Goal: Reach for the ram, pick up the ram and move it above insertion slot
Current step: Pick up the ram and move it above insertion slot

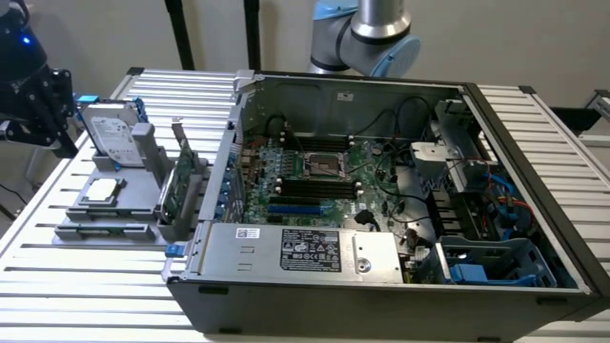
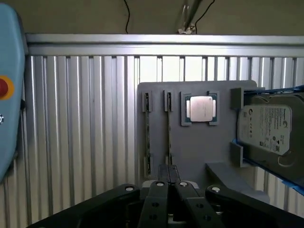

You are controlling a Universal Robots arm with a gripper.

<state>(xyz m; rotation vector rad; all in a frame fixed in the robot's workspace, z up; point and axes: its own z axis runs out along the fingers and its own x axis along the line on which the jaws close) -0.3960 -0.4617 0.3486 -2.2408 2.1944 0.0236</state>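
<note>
At the grey tray's [image 2: 199,147] edge, the gripper [image 2: 167,167] lines up with the ram [image 2: 169,128].
The ram stands on edge at the tray's side away from the hard drive [image 2: 268,126]. With its jaws pressed together, I reckon the gripper could knock the ram's top rather than straddle it.

Grey arm joint [image 1: 379,32] with its pale blue caps sits at the top centre of the exterior view, standing upright. Over at the upper left edge, the dark wrist [image 1: 33,93] hangs angled downward, a blue light glowing on it. In the wrist view the gripper [image 2: 167,171] shows two black fingers [image 2: 160,190] pressed flat together, jaws closed tight.
</note>
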